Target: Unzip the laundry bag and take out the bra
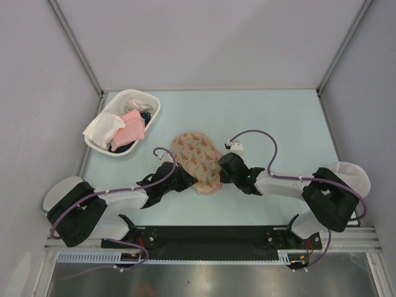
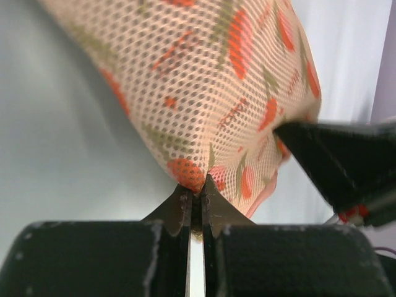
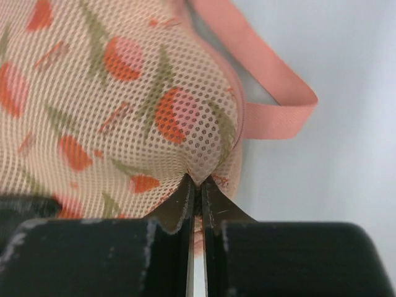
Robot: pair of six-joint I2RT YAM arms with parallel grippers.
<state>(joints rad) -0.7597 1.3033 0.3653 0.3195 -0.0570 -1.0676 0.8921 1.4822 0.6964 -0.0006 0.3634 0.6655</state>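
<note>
The laundry bag [image 1: 197,158], a beige-pink mesh pouch with orange-red floral print, lies in the middle of the table between both arms. My left gripper [image 2: 195,189] is shut, pinching the mesh of the bag [image 2: 204,93] at its near left edge [image 1: 179,179]. My right gripper [image 3: 198,182] is shut, pinching the bag's mesh [image 3: 124,99] near its seam at its right side [image 1: 224,166]. A pink strap loop [image 3: 272,93] sticks out from the bag. The right gripper's black finger [image 2: 340,161] shows in the left wrist view. The bra is hidden.
A white basket [image 1: 151,114] at the back left holds a pink cloth [image 1: 131,129], a white cloth [image 1: 102,129] and something dark. Grey walls enclose the pale blue table on three sides.
</note>
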